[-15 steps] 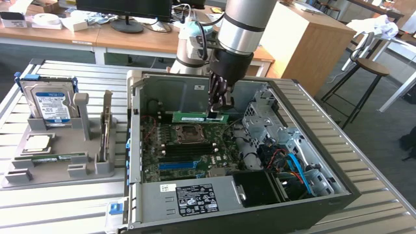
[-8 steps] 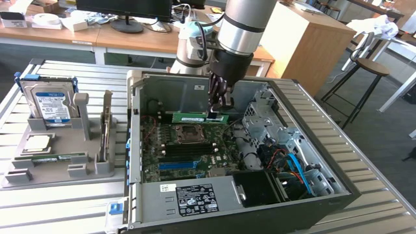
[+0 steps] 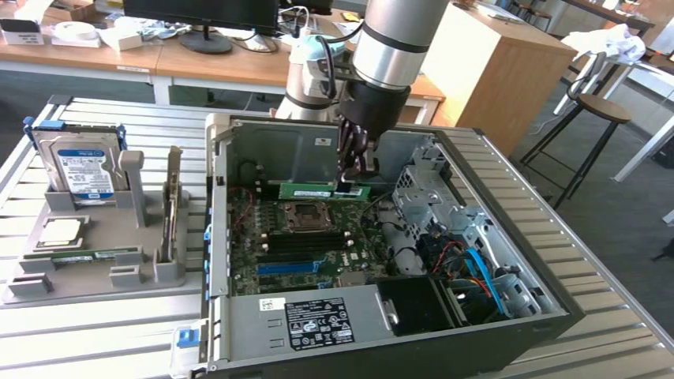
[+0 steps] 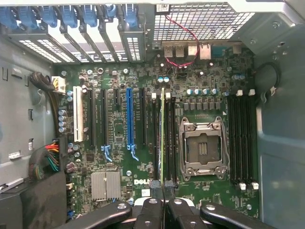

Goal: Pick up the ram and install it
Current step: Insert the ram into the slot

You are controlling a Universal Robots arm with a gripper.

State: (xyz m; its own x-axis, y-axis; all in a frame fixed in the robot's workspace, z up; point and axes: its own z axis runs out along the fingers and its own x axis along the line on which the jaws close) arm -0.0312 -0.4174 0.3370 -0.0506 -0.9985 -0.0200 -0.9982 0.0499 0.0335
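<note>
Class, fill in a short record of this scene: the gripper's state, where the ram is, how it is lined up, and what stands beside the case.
gripper: gripper shut on the ram
ram position: held on edge above the motherboard, inside the open computer case
alignment: runs along the memory slots beside the CPU socket
beside the case: grey holder with an upright hard drive

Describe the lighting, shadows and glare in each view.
Exterior view: bright, even room light on the slatted table, a pale sheen down the arm's silver sleeve, the computer case dimmer inside. Wrist view: the motherboard is evenly lit, the vent grille glows backlit, and the gripper holding the ram is dark.
</note>
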